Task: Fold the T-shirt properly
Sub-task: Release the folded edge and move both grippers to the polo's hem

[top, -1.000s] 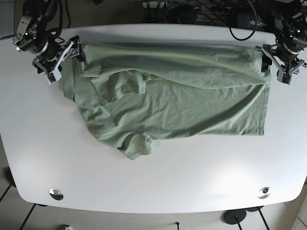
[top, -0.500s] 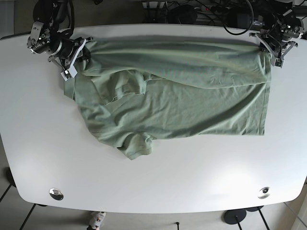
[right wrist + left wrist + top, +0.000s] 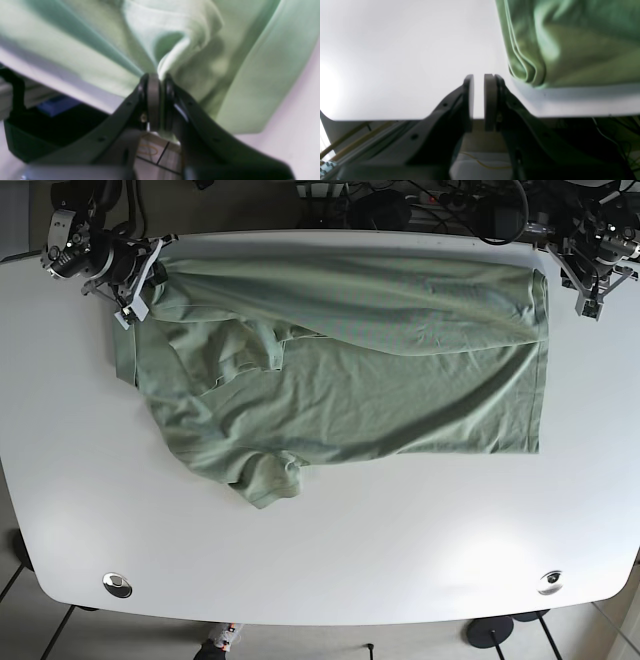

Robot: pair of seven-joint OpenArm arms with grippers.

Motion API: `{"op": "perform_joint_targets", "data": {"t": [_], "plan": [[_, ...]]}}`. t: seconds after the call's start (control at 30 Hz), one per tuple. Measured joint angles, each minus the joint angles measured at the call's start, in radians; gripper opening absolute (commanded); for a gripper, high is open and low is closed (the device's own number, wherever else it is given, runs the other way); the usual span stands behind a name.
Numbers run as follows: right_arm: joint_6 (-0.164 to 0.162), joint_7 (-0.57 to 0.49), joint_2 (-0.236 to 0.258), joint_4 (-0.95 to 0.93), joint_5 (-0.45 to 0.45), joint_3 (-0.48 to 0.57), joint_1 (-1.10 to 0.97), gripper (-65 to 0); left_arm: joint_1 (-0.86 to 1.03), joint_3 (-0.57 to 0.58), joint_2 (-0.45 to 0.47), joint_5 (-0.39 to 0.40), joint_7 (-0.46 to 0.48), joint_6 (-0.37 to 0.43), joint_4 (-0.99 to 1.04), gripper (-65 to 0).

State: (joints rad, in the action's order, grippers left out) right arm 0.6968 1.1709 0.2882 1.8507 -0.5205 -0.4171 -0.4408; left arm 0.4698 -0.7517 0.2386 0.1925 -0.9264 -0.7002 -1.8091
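Observation:
The green T-shirt (image 3: 360,370) lies spread and wrinkled on the white table (image 3: 330,550), with its top edge folded over along the far side. My right gripper (image 3: 138,278), at the far left in the base view, is shut on a bunched fold of the T-shirt (image 3: 190,50) near the sleeve; the right wrist view shows its fingertips (image 3: 160,76) pinching the cloth. My left gripper (image 3: 585,280), at the far right, is empty. In the left wrist view its fingertips (image 3: 479,77) stand a narrow gap apart, just left of the T-shirt corner (image 3: 532,75) and not touching it.
The table's far edge (image 3: 570,115) runs right under both grippers, with cables and dark equipment (image 3: 420,205) behind it. One sleeve (image 3: 265,480) sticks out toward the front left. Two metal discs (image 3: 117,584) (image 3: 550,582) sit near the front edge.
The shirt has shifted left and toward the far edge, drawn by the right gripper. The left gripper has closed to a narrow gap and now sits beside the right corner.

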Motion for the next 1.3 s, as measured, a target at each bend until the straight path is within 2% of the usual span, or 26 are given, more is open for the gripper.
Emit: {"op": "perform_joint_targets", "data": {"t": [0.1, 0.27, 0.33, 0.4, 0.6, 0.77, 0.83, 0.87, 0.9, 0.93, 1.0, 1.07, 1.2, 1.3], "plan": [[0.000, 0.001, -0.003, 0.000, 0.001, -0.001, -0.016, -61.0, 0.021, 0.000, -0.002, 0.002, 0.000, 0.000, -0.026, -57.4], [0.000, 0.000, -0.007, 0.028, -0.091, -0.023, -0.025, -30.6, 0.048, 0.007, -0.060, 0.010, -0.001, -0.001, -0.113, -36.0], [0.000, 0.001, -0.004, 0.027, -0.096, -0.023, -0.026, -26.3, 0.051, 0.008, -0.063, 0.006, -0.001, 0.000, -0.111, -32.1], [0.000, 0.001, -0.003, 0.027, -0.105, -0.023, -0.025, -27.4, 0.045, 0.015, -0.069, 0.009, 0.000, 0.000, -0.102, -29.6], [0.000, 0.000, -0.006, 0.026, -0.105, -0.020, -0.024, -29.3, 0.045, 0.080, -0.079, 0.042, 0.000, 0.000, -0.008, -29.7], [0.000, -0.030, -0.008, 0.020, -0.105, -0.020, -0.024, -29.5, 0.012, 0.077, -0.074, 0.058, 0.003, 0.000, 0.049, -30.3], [0.000, -0.050, -0.008, 0.012, -0.106, -0.020, -0.026, -29.5, 0.012, 0.076, -0.068, 0.069, 0.008, -0.002, 0.058, -35.8], [0.000, -0.052, -0.008, -0.014, -0.105, -0.020, -0.023, -31.4, 0.002, 0.079, -0.062, 0.069, 0.005, -0.008, 0.061, -41.1], [0.000, -0.052, -0.008, -0.035, -0.105, -0.020, -0.023, -36.3, -0.007, 0.080, -0.061, 0.064, 0.000, -0.008, 0.063, -45.6], [0.000, -0.052, -0.008, -0.055, -0.105, -0.020, -0.023, -43.9, -0.014, 0.081, -0.061, 0.060, 0.000, -0.008, 0.064, -51.0], [0.000, -0.060, -0.008, -0.080, -0.105, -0.021, -0.017, -63.7, -0.019, 0.081, -0.061, 0.059, 0.004, -0.006, 0.064, -61.9], [0.000, -0.060, -0.008, -0.080, -0.106, -0.021, -0.016, -60.1, -0.019, 0.037, -0.068, 0.059, 0.003, -0.005, 0.064, -62.1], [0.000, -0.060, -0.008, -0.064, -0.112, -0.021, -0.046, -60.2, -0.018, -0.059, -0.065, 0.036, -0.001, 0.003, 0.064, -62.2], [0.000, -0.063, -0.004, -0.054, -0.116, -0.023, -0.072, -60.2, -0.002, -0.092, -0.063, 0.050, 0.001, 0.002, 0.064, -62.2]]}}
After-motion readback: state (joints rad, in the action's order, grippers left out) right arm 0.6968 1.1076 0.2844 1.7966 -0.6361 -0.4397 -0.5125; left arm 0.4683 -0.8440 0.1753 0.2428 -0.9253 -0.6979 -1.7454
